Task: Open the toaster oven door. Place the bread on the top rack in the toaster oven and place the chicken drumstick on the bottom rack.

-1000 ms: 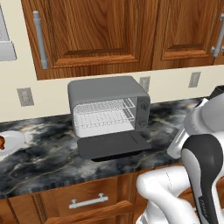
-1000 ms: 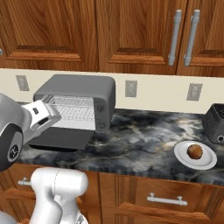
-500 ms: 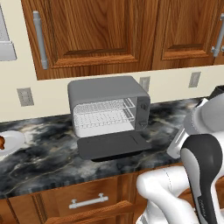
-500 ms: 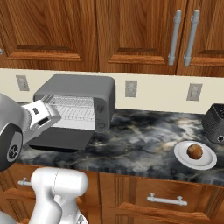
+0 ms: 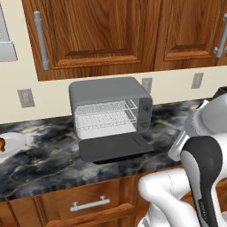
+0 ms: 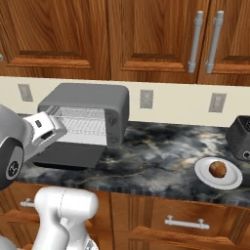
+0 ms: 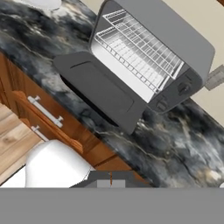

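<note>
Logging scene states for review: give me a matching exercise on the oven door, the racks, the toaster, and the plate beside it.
1. oven door
2. racks
3. toaster
4. plate

A. holds a brown food piece
B. folded down flat
C. black, far right in right base view
D. bare

Pairs: 1-B, 2-D, 3-C, 4-A

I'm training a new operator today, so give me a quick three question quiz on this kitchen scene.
1. True or false: the oven door is shut.
2. How many racks are in the oven?
3. In the right base view, the plate lies: A) inside the oven, B) on the counter right of the oven, C) on the door.

Key: 1 false, it lies open and flat. 2 two. 3 B.
</note>
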Controlling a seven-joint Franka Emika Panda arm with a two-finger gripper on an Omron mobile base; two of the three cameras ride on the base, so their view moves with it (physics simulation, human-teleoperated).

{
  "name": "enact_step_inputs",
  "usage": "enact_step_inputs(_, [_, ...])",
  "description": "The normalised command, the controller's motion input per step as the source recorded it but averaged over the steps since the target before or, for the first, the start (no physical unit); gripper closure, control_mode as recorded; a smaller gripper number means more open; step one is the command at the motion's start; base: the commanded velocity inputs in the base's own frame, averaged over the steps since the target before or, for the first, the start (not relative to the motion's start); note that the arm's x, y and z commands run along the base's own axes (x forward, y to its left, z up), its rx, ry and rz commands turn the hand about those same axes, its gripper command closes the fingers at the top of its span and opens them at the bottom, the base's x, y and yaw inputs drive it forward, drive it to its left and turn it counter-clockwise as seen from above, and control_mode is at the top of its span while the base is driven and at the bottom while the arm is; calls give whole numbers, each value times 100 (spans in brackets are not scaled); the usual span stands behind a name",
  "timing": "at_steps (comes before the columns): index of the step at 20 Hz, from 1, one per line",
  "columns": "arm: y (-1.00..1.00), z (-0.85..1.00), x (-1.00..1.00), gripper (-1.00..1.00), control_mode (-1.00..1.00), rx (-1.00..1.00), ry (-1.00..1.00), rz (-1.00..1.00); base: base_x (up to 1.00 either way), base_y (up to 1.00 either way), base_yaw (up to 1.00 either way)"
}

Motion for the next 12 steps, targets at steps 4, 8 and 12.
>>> enact_step_inputs(4, [0,0,0,100,100,0,0,0,-2,35,0])
enact_step_inputs(8, [0,0,0,100,100,0,0,0,-4,44,0])
enact_step_inputs(12, [0,0,0,100,100,0,0,0,-1,46,0])
